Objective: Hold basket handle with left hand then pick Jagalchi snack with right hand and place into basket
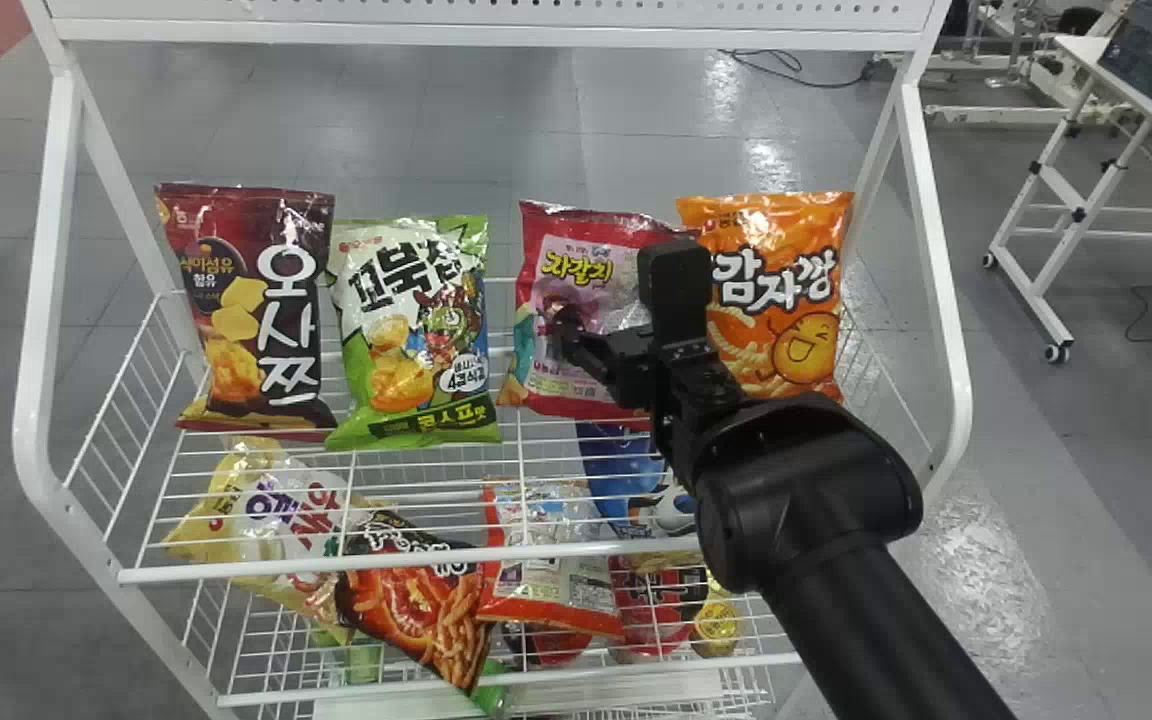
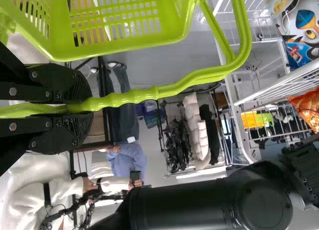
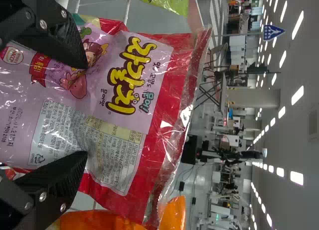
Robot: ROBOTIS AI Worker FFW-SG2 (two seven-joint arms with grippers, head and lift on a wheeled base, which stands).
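White wire shelf (image 1: 406,560); Jagalchi snack (image 1: 586,290) upright, right gripper (image 1: 608,345) at its face, fingers well apart; left gripper (image 2: 82,108) clamped round the basket handle (image 2: 167,89).

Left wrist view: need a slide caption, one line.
Left gripper closed on the handle of a lime-green basket, with a white wire rack holding snack bags beyond.

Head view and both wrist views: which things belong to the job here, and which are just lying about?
Part of the job:
- Jagalchi snack
- green basket and its handle
- left gripper
- right gripper

Just lying about:
- orange bag
- green-and-white bag
- dark maroon bag
- lower-shelf bags
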